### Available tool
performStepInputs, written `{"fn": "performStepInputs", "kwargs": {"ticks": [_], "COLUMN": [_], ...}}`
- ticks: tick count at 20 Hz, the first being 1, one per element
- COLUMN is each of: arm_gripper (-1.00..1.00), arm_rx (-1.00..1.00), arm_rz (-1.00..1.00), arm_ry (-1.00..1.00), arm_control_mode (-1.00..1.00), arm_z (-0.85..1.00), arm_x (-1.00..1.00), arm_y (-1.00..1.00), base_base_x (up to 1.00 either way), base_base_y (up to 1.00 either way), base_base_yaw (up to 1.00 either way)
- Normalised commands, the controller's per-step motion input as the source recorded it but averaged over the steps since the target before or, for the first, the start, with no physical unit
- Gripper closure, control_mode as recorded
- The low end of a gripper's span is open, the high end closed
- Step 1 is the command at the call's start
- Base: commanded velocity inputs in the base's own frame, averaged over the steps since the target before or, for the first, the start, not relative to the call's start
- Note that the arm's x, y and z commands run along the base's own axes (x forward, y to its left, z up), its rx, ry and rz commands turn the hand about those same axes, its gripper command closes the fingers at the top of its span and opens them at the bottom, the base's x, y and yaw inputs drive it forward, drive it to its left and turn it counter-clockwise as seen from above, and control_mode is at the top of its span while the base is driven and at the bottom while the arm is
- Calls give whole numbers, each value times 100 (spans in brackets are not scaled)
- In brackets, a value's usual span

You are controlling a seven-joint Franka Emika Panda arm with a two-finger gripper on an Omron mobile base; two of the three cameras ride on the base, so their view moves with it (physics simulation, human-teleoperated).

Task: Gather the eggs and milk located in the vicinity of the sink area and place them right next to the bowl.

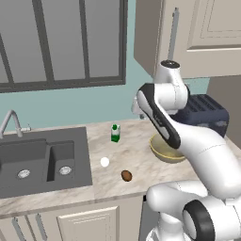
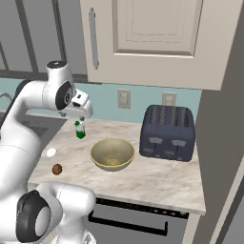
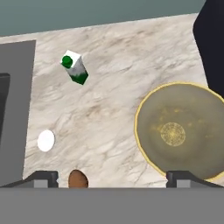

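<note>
My gripper (image 3: 113, 177) hangs open high above the counter, looking straight down, with nothing between its fingertips (image 3: 41, 177). The milk (image 3: 75, 68) stands upright toward the back of the counter, a green and white carton (image 1: 115, 133) with a green cap. A white egg (image 3: 46, 140) lies near the sink (image 1: 42, 160), and a brown egg (image 3: 78, 178) lies closer to the counter's front edge. The yellowish-tan bowl (image 3: 179, 131) sits empty to the right of them. In the right base view the hand hovers high above the counter, left of the bowl (image 2: 112, 153).
A dark toaster (image 2: 167, 132) stands right of the bowl against the wall. The sink's chrome faucet (image 1: 12, 122) rises at the far left. Upper cabinets (image 2: 157, 38) hang above the counter. Bare marble lies between the eggs and the bowl.
</note>
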Motion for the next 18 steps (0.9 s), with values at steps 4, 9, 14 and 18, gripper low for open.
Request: {"fn": "performStepInputs", "kwargs": {"ticks": [4, 9, 14, 18], "arm_gripper": [-100, -100, -100, -100], "arm_rx": [0, 0, 0, -1], "arm_rz": [-10, -11, -8, -10], "arm_ry": [3, 6, 8, 7], "arm_control_mode": [-100, -100, -100, -100], "arm_z": [-6, -6, -1, -9], "arm_x": [38, 45, 47, 42], "arm_y": [38, 43, 31, 14], "base_base_x": [0, 0, 0, 0], "base_base_y": [0, 0, 0, 0], "base_base_yaw": [0, 0, 0, 0]}}
